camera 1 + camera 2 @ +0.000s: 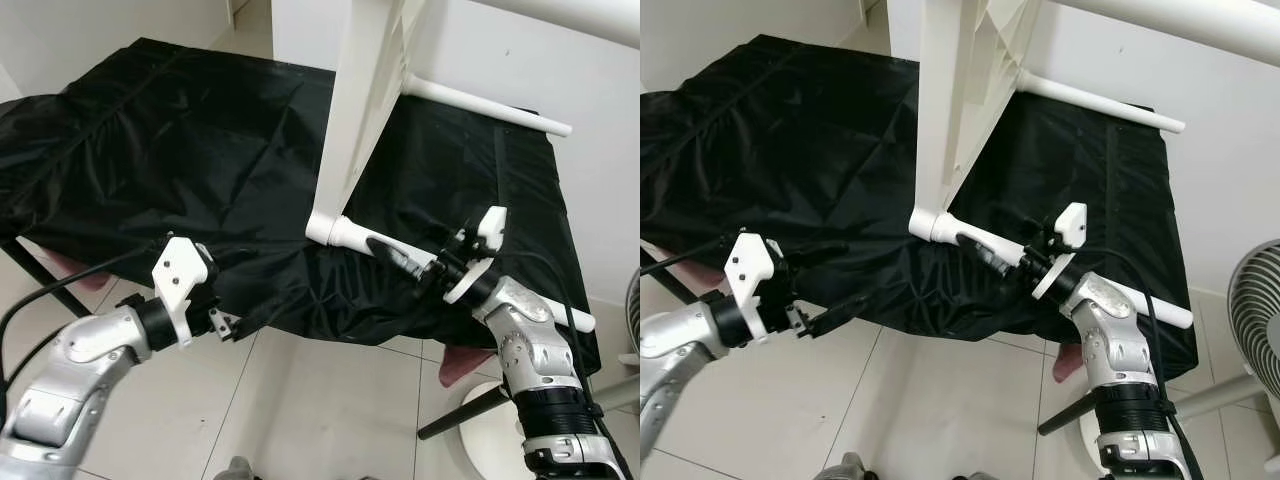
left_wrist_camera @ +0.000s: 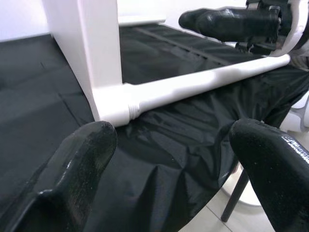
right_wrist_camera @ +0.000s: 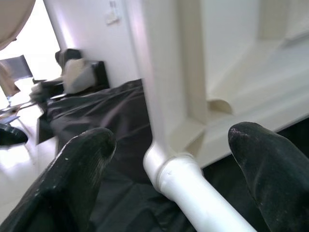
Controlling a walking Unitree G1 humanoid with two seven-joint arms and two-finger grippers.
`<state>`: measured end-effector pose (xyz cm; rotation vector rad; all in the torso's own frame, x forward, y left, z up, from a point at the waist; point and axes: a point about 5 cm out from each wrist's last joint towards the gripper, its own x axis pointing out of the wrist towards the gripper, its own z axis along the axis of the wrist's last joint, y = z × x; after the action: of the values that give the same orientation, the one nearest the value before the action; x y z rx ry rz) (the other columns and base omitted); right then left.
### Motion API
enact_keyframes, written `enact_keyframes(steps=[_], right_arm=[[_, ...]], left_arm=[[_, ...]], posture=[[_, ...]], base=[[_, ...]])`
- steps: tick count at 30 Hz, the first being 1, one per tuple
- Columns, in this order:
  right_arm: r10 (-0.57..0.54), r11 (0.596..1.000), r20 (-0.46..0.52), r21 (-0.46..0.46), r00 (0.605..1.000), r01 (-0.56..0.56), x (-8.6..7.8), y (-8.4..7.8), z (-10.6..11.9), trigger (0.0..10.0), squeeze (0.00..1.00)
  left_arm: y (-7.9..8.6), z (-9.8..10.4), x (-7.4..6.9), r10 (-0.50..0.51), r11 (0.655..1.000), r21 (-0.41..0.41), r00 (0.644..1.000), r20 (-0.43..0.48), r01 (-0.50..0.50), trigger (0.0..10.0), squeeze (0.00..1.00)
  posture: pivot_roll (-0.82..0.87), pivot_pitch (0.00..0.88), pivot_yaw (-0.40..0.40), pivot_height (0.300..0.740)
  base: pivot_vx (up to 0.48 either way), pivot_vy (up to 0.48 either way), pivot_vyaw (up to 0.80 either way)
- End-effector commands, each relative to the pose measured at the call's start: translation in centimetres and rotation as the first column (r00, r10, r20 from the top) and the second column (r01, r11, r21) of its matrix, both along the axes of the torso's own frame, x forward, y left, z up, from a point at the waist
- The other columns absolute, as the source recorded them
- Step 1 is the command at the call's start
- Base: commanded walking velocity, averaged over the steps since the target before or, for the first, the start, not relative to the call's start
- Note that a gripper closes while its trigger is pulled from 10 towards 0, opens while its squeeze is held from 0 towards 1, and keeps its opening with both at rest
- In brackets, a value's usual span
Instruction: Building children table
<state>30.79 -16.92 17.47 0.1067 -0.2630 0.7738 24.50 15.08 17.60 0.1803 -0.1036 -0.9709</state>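
Note:
A white table top [image 1: 355, 110] stands on its edge on a table draped in black cloth [image 1: 180, 140]. A round white leg [image 1: 345, 232] is joined to its near lower corner and runs along the cloth toward the front right. A second leg [image 1: 490, 105] sticks out higher up at the back. My right gripper [image 1: 392, 255] is open, its two fingers in the air above the near leg [image 3: 193, 193], close to the joint. My left gripper [image 1: 835, 285] is open at the cloth's front edge, left of the leg [image 2: 193, 87], with nothing in it.
The black cloth hangs over the table's front edge above a tiled floor [image 1: 300, 410]. A fan [image 1: 1250, 300] stands at the right. A white round base with a dark bar [image 1: 470, 415] lies on the floor under my right arm. White walls close in behind.

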Motion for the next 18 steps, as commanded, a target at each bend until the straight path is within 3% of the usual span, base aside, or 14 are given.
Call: enact_keyframes(steps=[1,5,8,10,14,16,18], right_arm=[[-0.1,0.995,-0.017,0.028,0.995,0.101,0.5,-0.5,-0.1,10.0,0.0],[-0.191,0.978,-0.041,0.078,0.981,0.193,0.8,0.0,-0.1,10.0,0.0],[-0.372,0.925,-0.063,0.062,0.926,0.375,1.7,-0.2,-0.5,10.0,0.0],[-0.372,0.925,-0.063,0.062,0.926,0.375,1.7,-0.2,-0.5,10.0,0.0],[-0.509,0.858,-0.091,0.032,0.856,0.513,2.7,-0.8,-0.8,10.0,0.0],[-0.509,0.858,-0.091,0.032,0.856,0.513,2.7,-0.8,-0.8,10.0,0.0],[-0.537,0.841,-0.082,0.018,0.84,0.54,3.0,-0.9,-0.7,10.0,0.0]], left_arm=[[0.1,-0.2,0.8,0.077,0.997,0.014,0.997,0.005,-0.077,10.0,0.0],[-0.9,-0.3,2.2,0.186,0.982,-0.017,0.982,-0.028,-0.187,10.0,0.0],[-2.2,-0.3,3.9,0.281,0.958,-0.049,0.958,-0.062,-0.284,10.0,0.0],[-2.2,-0.3,3.9,0.281,0.958,-0.049,0.958,-0.062,-0.284,10.0,0.0],[-4.0,-0.3,5.3,0.315,0.945,-0.068,0.946,-0.075,-0.32,10.0,0.0],[-4.0,-0.3,5.3,0.315,0.945,-0.068,0.946,-0.075,-0.32,10.0,0.0],[-5.0,0.1,6.0,0.321,0.941,-0.087,0.945,-0.061,-0.326,10.0,0.0]], posture=[[0.16,0.061,-0.041,0.74],[0.16,0.058,-0.045,0.74],[0.15,0.051,-0.043,0.74],[0.15,0.051,-0.043,0.74],[0.14,0.033,-0.044,0.74],[0.14,0.033,-0.044,0.74],[0.13,0.023,-0.042,0.74]], base=[[0.0,0.0,0.0],[0.0,0.0,0.0],[0.0,0.0,0.0],[0.0,0.0,0.0],[0.0,0.0,0.0],[0.0,0.0,0.0],[0.0,0.0,0.0]])
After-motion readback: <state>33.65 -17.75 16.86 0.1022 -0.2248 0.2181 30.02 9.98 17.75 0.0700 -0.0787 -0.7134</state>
